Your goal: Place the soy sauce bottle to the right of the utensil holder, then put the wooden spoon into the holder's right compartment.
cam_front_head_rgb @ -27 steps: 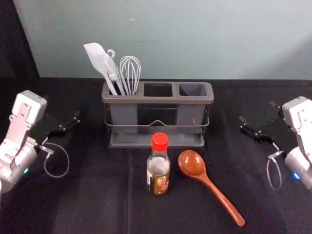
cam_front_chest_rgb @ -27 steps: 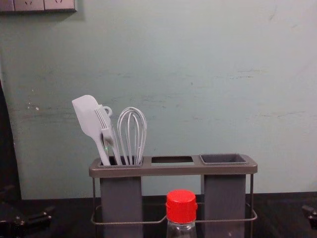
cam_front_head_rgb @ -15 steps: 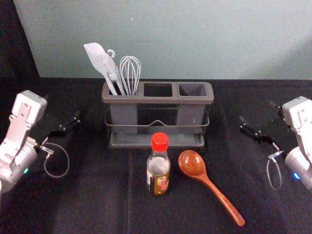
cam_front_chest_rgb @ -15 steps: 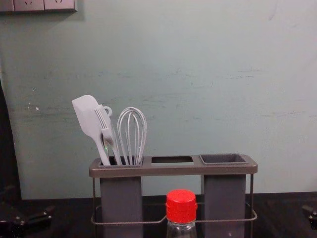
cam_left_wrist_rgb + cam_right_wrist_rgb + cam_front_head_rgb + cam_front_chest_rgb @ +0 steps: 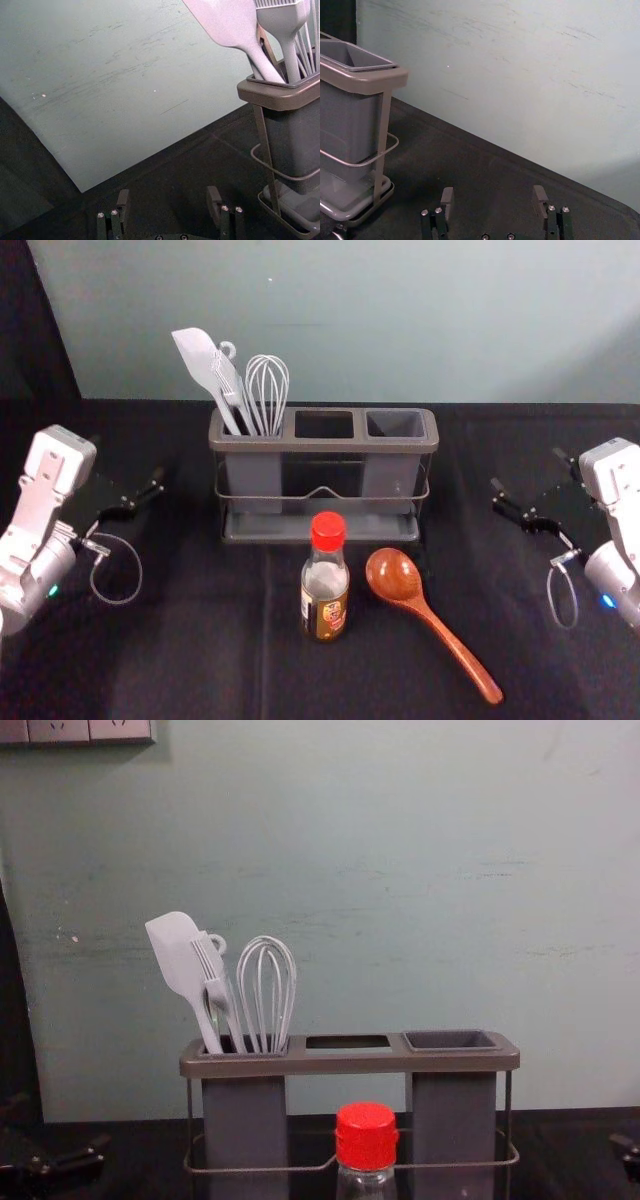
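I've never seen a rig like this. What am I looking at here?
This is a two-armed robot. The head view looks down from its head, the chest view looks across from lower down, and each wrist view comes from that arm's own camera. The left gripper and right gripper, out to either side, are open and empty. On the dark table, the soy sauce bottle stands before the utensil holder; the wooden spoon lies right of the bottle. The holder's left compartment has a spatula and whisk, among others.
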Available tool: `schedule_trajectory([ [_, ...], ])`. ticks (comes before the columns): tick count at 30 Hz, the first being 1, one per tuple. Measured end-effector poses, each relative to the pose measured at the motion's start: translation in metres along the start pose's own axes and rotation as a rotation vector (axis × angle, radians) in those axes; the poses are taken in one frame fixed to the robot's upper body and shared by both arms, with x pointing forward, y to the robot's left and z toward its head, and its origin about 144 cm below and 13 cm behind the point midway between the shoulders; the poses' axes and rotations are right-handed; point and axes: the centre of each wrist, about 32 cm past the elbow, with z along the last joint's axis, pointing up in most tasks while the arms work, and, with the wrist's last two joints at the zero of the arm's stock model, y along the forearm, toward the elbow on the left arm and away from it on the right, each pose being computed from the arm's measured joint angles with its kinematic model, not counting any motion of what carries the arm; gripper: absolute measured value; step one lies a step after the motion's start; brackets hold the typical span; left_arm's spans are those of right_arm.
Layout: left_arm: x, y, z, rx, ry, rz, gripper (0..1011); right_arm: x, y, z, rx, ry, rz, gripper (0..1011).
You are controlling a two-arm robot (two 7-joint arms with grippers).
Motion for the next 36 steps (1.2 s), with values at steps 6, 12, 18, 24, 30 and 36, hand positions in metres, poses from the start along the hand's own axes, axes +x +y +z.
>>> schedule_trajectory([
  [6,0.0,0.0,0.0,0.0,0.0,0.0,1000,0.0,0.0,0.0,0.0,0.0,0.0,1003],
  [12,0.0,0.0,0.0,0.0,0.0,0.0,1000,0.0,0.0,0.0,0.0,0.0,0.0,1002],
  [18,0.0,0.0,0.0,0.0,0.0,0.0,1000,-0.002,-0.012,-0.002,-0.002,-0.026,-0.002,1002],
  [24,0.0,0.0,0.0,0.0,0.0,0.0,1000,-0.01,-0.04,-0.001,0.002,-0.061,0.009,1003],
  [30,0.0,0.0,0.0,0.0,0.0,0.0,1000,-0.019,-0.071,0.003,0.028,-0.063,0.044,1002],
  [36,0.0,0.0,0.0,0.0,0.0,0.0,1000,-0.033,-0.096,0.009,0.082,-0.007,0.075,1002],
])
